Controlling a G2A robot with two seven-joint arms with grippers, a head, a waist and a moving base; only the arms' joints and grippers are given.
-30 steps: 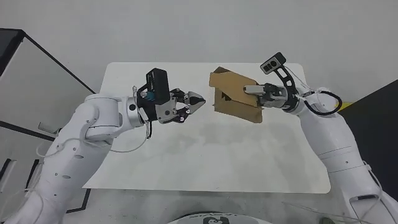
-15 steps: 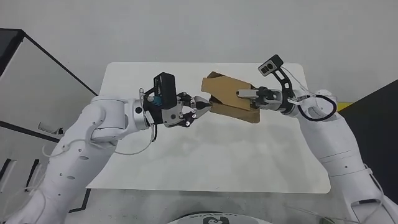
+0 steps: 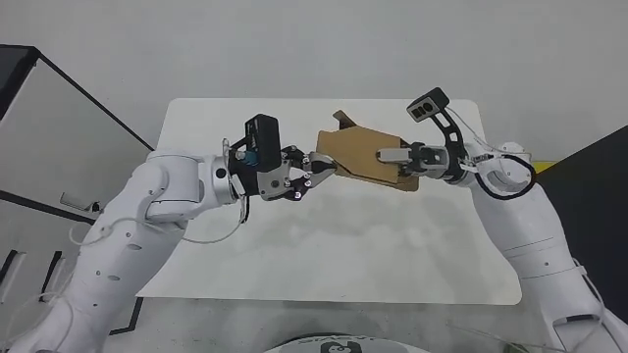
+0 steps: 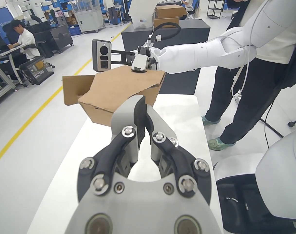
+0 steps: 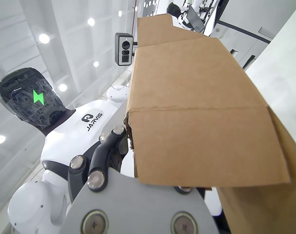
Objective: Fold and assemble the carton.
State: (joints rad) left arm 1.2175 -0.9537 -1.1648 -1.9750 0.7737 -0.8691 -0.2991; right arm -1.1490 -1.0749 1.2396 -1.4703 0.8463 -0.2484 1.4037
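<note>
Held up above the white table (image 3: 294,255) between the two arms is the carton (image 3: 363,147), a brown cardboard box only partly folded into shape. Its broad top panel slopes rather than lying level, and one flap (image 4: 72,90) sticks out loose at the side away from the robot. From the left wrist view a short front wall shows under the top panel. The inside of the box is hidden, so what it may hold cannot be told.

The right gripper (image 3: 388,155) is at the end of the carton nearer the right arm, clamped on the top panel. One finger lies on the upper face of the cardboard, and in the right wrist view the panel runs straight into the jaws, with a dark finger (image 5: 113,144) showing beside its torn corner.

The left gripper (image 4: 141,103) is at the opposite end, fingers drawn together with barely a slit between the pads. Their tips are right at the carton's near wall. Whether any cardboard is pinched there cannot be told.
</note>
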